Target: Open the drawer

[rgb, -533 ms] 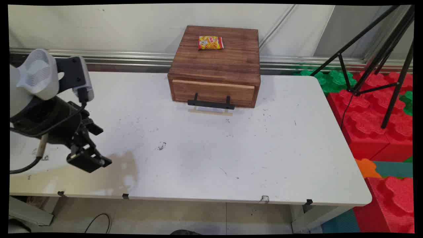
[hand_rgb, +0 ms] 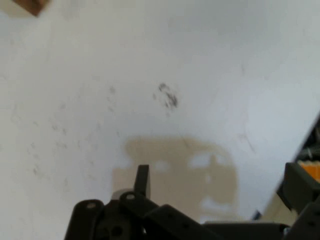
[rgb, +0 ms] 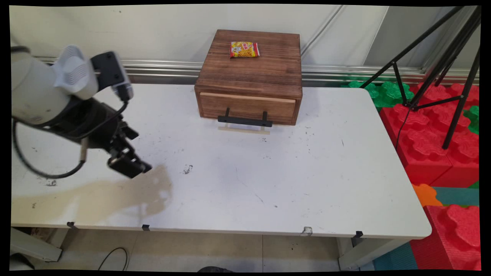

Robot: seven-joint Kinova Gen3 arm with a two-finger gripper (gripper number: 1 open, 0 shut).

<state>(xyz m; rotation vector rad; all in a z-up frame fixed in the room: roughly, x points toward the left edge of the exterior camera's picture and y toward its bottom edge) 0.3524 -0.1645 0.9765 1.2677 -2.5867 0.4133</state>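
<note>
Wooden drawer box (rgb: 248,78), seemingly shut

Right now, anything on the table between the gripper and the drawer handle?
Nothing visible. The gripper hangs over bare white table at its left side; the stretch toward the black handle on the wooden drawer box shows only scuff marks.
</note>
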